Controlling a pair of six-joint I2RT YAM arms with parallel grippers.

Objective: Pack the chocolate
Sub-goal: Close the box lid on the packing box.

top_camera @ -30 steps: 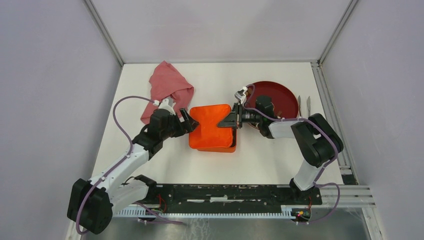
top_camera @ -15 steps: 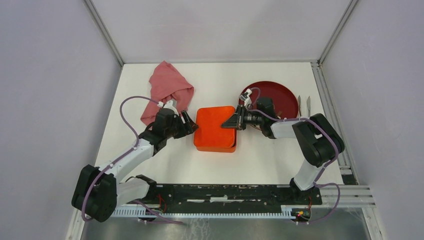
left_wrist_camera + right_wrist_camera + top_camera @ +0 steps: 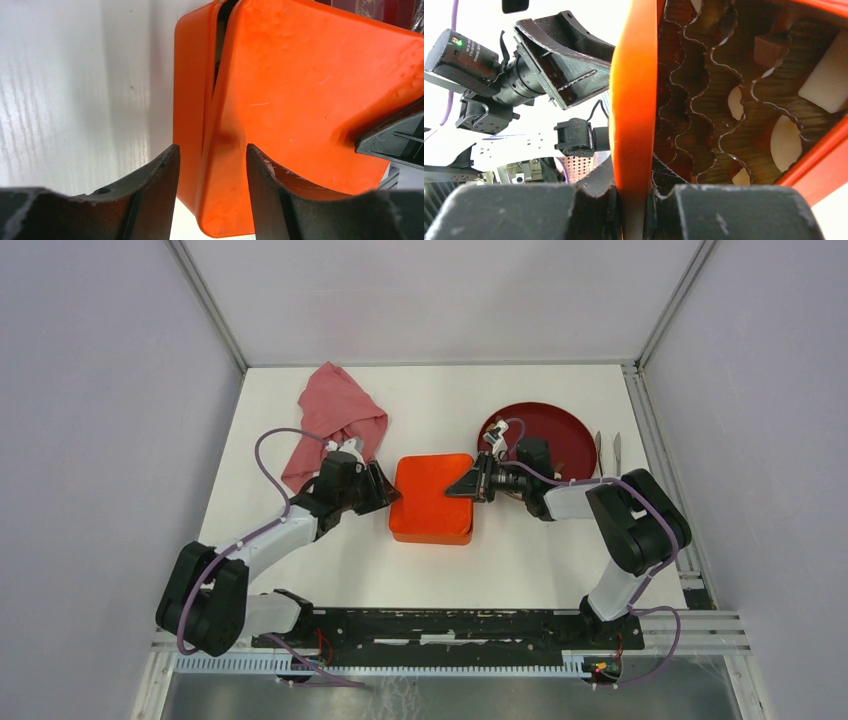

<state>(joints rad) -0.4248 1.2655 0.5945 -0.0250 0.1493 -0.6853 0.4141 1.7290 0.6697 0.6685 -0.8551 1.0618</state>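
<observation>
The chocolate [image 3: 769, 49] sits inside the orange box [image 3: 430, 535], in dark fluted paper cups [image 3: 684, 100]. Pieces in view are one dark brown block, one cream-white block [image 3: 824, 75] to its right, and several cream-white round pieces [image 3: 786, 142] lying flat. From above, the lid [image 3: 432, 490] hides them all.
</observation>
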